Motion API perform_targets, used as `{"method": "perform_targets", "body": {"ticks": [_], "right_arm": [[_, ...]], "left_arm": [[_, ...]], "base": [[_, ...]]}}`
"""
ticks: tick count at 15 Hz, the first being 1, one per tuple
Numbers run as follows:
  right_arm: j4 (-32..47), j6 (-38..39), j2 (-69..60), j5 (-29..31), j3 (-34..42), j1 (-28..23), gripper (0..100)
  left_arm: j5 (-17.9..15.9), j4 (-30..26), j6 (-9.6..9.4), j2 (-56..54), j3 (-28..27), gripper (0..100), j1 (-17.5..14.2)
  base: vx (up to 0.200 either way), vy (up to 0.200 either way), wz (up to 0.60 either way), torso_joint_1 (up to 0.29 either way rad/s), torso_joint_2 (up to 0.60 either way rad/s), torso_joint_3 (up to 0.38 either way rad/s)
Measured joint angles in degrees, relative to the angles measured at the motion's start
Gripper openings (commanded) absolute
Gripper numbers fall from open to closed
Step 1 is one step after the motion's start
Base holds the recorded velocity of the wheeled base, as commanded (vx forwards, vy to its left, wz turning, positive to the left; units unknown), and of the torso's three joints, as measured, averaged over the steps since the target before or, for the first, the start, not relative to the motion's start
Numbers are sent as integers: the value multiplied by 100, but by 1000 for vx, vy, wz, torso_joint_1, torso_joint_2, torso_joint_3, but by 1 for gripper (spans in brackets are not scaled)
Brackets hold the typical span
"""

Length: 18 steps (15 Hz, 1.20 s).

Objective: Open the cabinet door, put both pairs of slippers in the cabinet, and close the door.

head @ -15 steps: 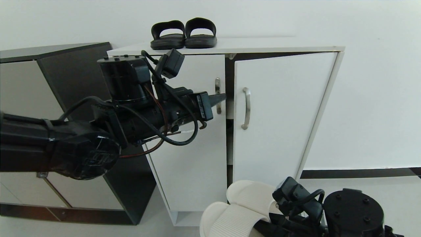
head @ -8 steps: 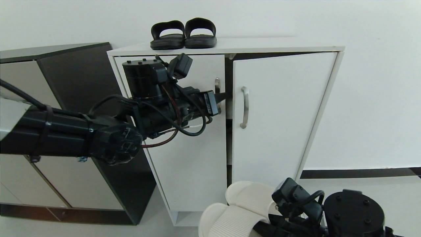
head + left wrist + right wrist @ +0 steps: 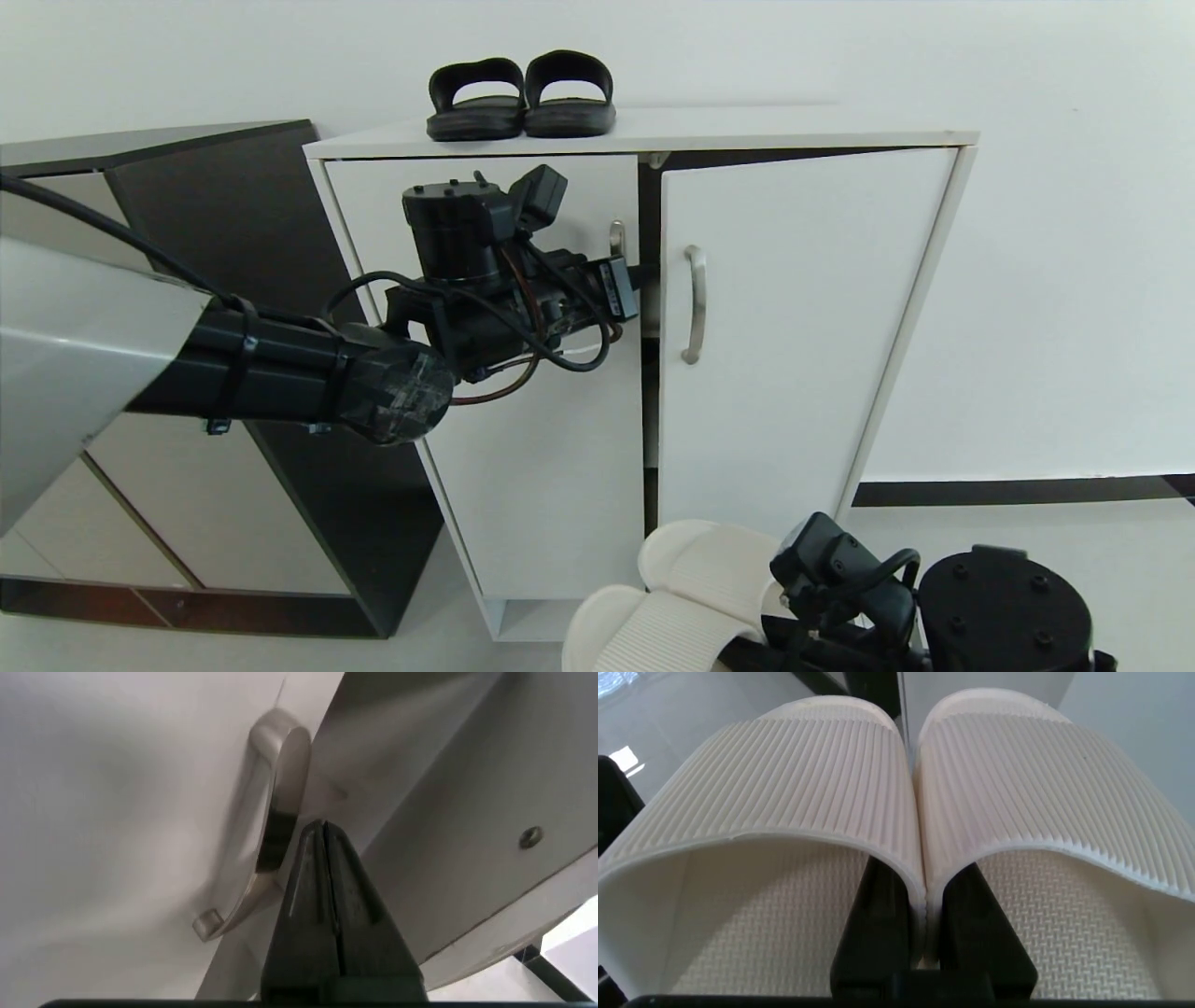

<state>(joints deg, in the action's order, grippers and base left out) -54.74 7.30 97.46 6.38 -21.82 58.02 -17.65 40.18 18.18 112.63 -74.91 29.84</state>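
Two pairs of slippers are waiting outside the white cabinet (image 3: 747,126), so most of the task is looking undone. The black slippers (image 3: 521,96) are sitting side by side on the cabinet's top at the upper centre of the head view, and the white slippers (image 3: 681,579) are hanging at the bottom centre, low in front of the doors. Only the opening step is looking under way: the right-side door (image 3: 794,355) is standing slightly ajar, with a dark gap showing along its top edge and down the seam, while the left-side door (image 3: 532,467) is lying flush. The left arm is stretching in from the left edge, roughly level, and the left gripper (image 3: 646,275) is poking its tip into that seam, just beside the left-side door's handle (image 3: 616,233). In the left wrist view its fingers are pressed together into one point with nothing between them. The right gripper (image 3: 920,905) is pinching the white pair by their touching inner walls, one finger inside each slipper. Judging from this, widening the door, loading both pairs and shutting the door are all waiting to be done.
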Motion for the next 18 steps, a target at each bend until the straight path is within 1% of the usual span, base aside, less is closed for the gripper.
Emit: {"method": "perform_targets", "body": {"ticks": [5, 10, 12, 16, 18], "right_arm": [[18, 2, 50, -2, 11, 113, 0], [16, 0, 129, 2, 11, 127, 0], [16, 0, 140, 5, 11, 166, 0], [13, 0, 138, 7, 20, 284, 0], [2, 0, 143, 2, 20, 299, 0]], "left_arm": [[0, -13, 0, 18, 52, 0, 11], [-7, 5, 0, -67, 107, 0, 224], [2, 20, 0, -190, 247, 0, 419], [-20, 73, -22, -450, 483, 0, 1042], [-20, 213, -22, -491, 503, 0, 1265]], "base": [[0, 0, 0, 0, 0, 0], [-200, 0, 0, 4, 0, 2], [-200, 0, 0, 5, 5, -5], [-200, 0, 0, -2, 0, 1], [-200, 0, 0, 0, 2, 5]]}}
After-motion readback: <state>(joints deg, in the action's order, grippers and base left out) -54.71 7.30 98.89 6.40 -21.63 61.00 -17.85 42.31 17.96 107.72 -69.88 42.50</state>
